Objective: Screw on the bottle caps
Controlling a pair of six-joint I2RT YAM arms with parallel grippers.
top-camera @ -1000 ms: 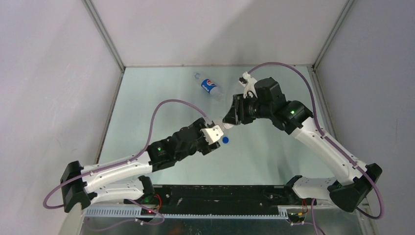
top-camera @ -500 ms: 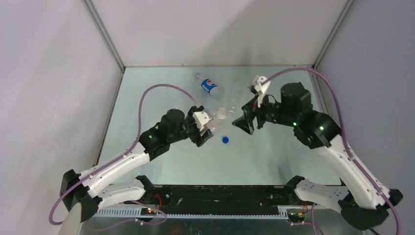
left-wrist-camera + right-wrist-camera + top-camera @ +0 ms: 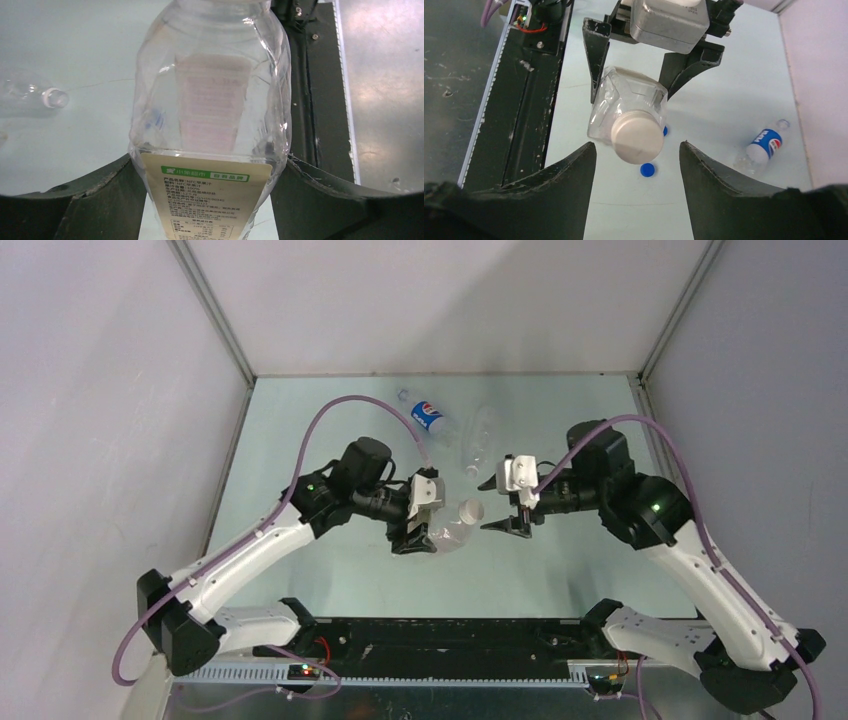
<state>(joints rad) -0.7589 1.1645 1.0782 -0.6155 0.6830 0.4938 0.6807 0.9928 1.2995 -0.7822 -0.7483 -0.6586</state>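
Observation:
My left gripper (image 3: 418, 534) is shut on the clear bottle with the white/yellow label (image 3: 446, 535) and holds it above the table, neck toward the right arm. In the left wrist view the jaws (image 3: 210, 167) clamp its labelled base (image 3: 210, 100). A white cap (image 3: 638, 142) sits on its mouth (image 3: 470, 510). My right gripper (image 3: 503, 520) is open and empty, its fingers to either side of the cap (image 3: 638, 150) without touching it. Two blue caps (image 3: 648, 170) (image 3: 665, 131) lie on the table beneath. The Pepsi bottle (image 3: 428, 417) and the plain bottle (image 3: 480, 433) lie at the back.
The plain bottle (image 3: 30, 95) lies open-mouthed. The Pepsi bottle (image 3: 766, 145) lies to the right in the right wrist view. A black rail (image 3: 450, 635) runs along the table's near edge between the arm bases. Grey walls enclose the table.
My left gripper has carried the bottle nearer, over the blue cap. My right gripper has come off the white cap, risen and now faces it, open.

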